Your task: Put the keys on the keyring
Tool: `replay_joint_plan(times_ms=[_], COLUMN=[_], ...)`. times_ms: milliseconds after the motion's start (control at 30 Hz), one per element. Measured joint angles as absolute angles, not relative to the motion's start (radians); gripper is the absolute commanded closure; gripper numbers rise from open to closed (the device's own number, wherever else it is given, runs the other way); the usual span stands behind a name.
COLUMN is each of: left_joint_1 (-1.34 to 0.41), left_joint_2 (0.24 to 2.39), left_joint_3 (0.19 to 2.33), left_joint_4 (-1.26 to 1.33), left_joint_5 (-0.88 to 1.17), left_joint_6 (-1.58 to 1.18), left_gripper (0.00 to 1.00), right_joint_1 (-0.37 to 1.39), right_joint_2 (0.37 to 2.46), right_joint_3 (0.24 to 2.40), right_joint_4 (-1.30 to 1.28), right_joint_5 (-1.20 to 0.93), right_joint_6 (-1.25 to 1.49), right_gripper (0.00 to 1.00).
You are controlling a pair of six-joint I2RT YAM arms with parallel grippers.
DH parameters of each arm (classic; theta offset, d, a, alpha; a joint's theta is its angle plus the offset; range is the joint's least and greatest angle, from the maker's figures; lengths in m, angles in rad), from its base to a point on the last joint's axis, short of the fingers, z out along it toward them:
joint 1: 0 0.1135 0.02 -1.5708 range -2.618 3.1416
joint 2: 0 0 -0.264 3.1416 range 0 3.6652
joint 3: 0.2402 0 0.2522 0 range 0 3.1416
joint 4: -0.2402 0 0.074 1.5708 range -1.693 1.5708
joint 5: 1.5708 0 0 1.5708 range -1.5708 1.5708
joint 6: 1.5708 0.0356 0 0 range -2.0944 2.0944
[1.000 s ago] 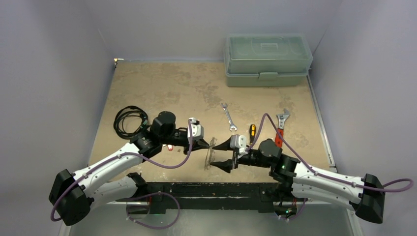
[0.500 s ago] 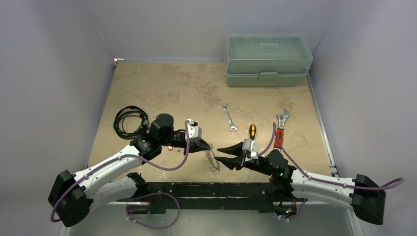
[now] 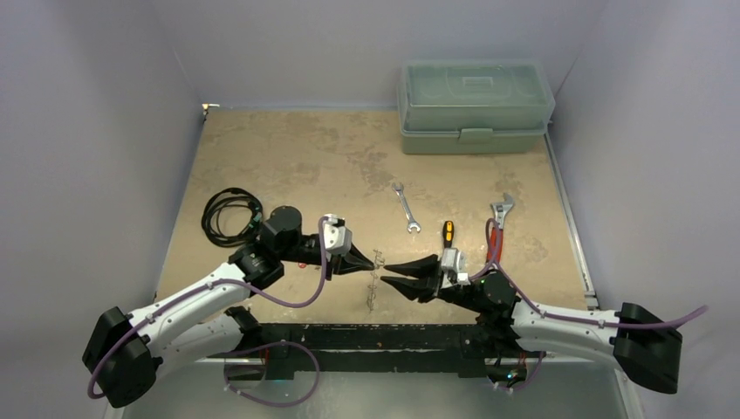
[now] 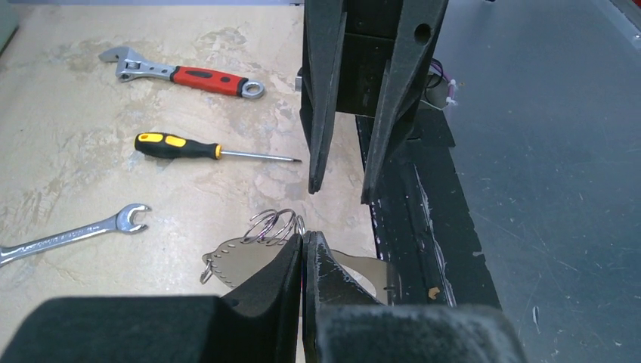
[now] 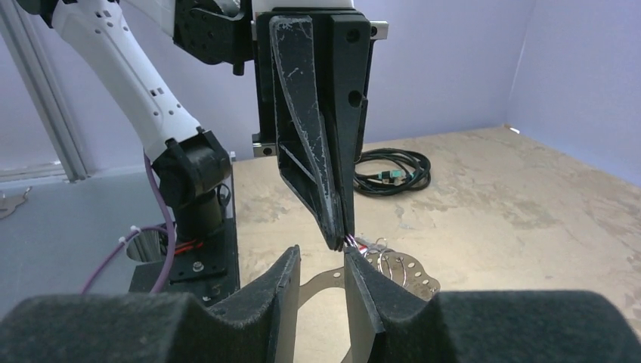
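Bracing step, I judge: left tool (image 3: 374,258) pinches the keyring (image 3: 372,286), right tool (image 3: 385,273) half-spread beside it — next it must close squarely on the thin loop.

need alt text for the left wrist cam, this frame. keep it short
The left hand, shut, pinches the edge of the silvery keyring, and the right hand points at it from opposite with its jaws apart. On the view's left, a red-handled adjustable wrench, a yellow-and-black screwdriver and a small open-ended spanner lie on the tan table.
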State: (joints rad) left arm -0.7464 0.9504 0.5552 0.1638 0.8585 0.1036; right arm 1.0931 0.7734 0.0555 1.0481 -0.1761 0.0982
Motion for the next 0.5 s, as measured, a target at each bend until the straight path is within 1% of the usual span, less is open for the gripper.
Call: replay_joint_plan(times_ms=[500], left_joint_1=[-0.746], left_joint_2=[0.937], left_joint_3=[0.526], left_joint_4=[0.263], left_joint_5=[0.902], left_joint_6=[0.037], left_gripper=[1.00], right_joint_1=[1.093], right_joint_2=[0.811], right_joint_3=[0.056], right_joint_4=[1.062], right_joint_5=[-0.193], right_joint_6=[0.105], right_gripper=[0.67])
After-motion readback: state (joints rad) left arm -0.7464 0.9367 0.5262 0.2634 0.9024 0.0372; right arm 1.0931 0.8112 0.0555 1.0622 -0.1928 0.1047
